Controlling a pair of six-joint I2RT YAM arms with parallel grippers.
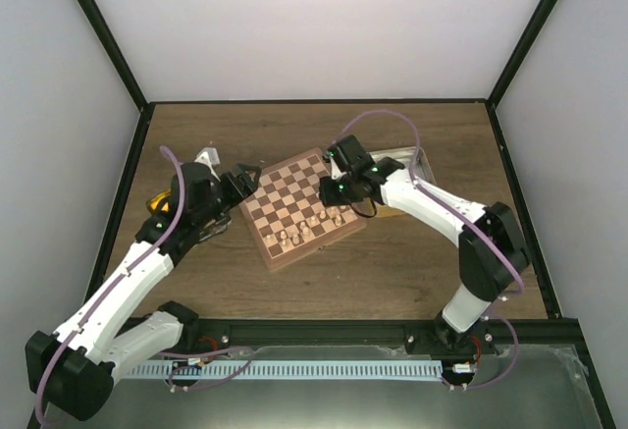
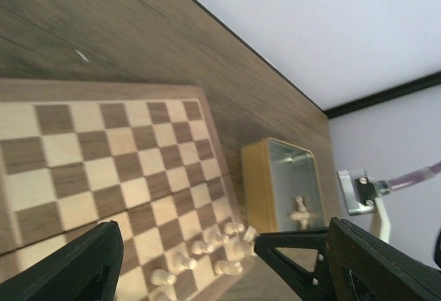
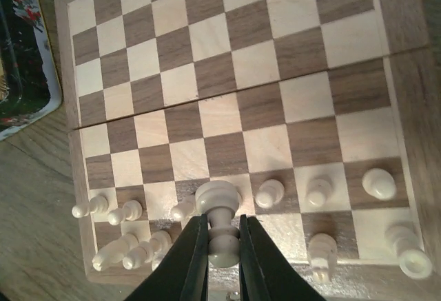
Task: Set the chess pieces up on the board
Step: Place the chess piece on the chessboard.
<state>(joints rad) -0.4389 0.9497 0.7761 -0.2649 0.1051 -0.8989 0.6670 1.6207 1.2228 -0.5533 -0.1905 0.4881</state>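
The chessboard [image 1: 290, 189] lies tilted at the middle of the table and also shows in the right wrist view [image 3: 227, 46] and the left wrist view [image 2: 103, 156]. Several cream chess pieces [image 1: 294, 239] occupy its two near rows; they stand upright. My right gripper [image 3: 222, 231] is shut on a cream piece [image 3: 219, 198], held head toward the camera just above the near rows [image 1: 332, 203]. My left gripper [image 1: 245, 182] is open and empty beside the board's left corner [image 2: 220, 263]. No dark pieces show.
A gold tin [image 2: 289, 177] stands open beyond the board's right edge [image 1: 414, 164], with a couple of cream pieces [image 2: 300, 211] inside. A tin with a printed lid [image 3: 21, 60] sits by the board's left side, under the left arm.
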